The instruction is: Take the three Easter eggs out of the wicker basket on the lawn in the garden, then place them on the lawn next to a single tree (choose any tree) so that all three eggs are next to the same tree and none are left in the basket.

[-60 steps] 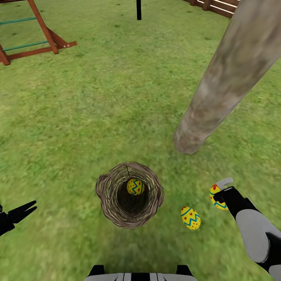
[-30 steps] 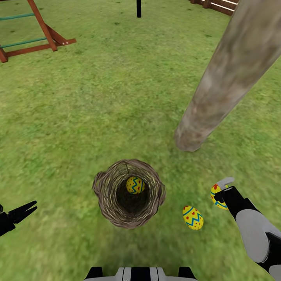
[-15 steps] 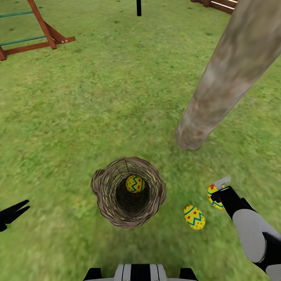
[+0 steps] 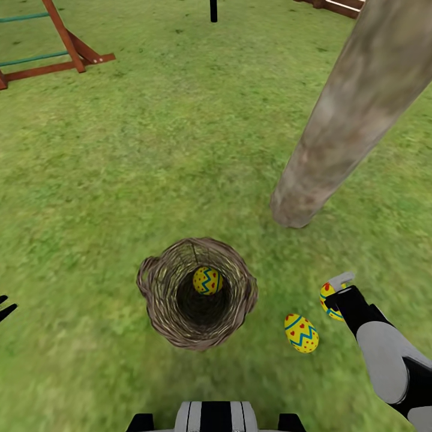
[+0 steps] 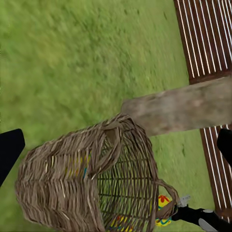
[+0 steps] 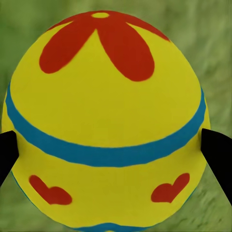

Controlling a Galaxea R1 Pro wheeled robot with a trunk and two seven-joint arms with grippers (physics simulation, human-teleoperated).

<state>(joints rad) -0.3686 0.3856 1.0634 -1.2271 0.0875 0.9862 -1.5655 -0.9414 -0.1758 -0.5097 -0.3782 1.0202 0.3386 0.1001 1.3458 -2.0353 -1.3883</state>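
Note:
The wicker basket [image 4: 157, 300] stands upright on the lawn [image 4: 150, 150] with one Easter egg [image 4: 207, 281] deep inside. A second egg [image 4: 301, 333] lies on the grass to the basket's right. My right gripper [image 4: 333, 294] is shut on a third egg [image 4: 326, 296], low over the grass near the tree [image 4: 324, 150]. In the right wrist view that egg [image 6: 106, 96] sits between the two dark fingertips [image 6: 7, 154]. My left gripper [image 4: 3, 306] is open at the picture's left edge. In the left wrist view the basket [image 5: 63, 179] stands ahead of the open left gripper [image 5: 116, 145].
A red wooden play set [image 4: 66, 48] stands at the far left and a dark post [image 4: 213, 13] at the back. A slatted wooden fence [image 5: 208, 38] runs behind the tree trunk [image 5: 183, 108]. Open grass lies all around the basket.
The head view has shifted slightly. My left gripper has drawn back towards the left edge until just its tips show. The right gripper still holds its egg in nearly the same place.

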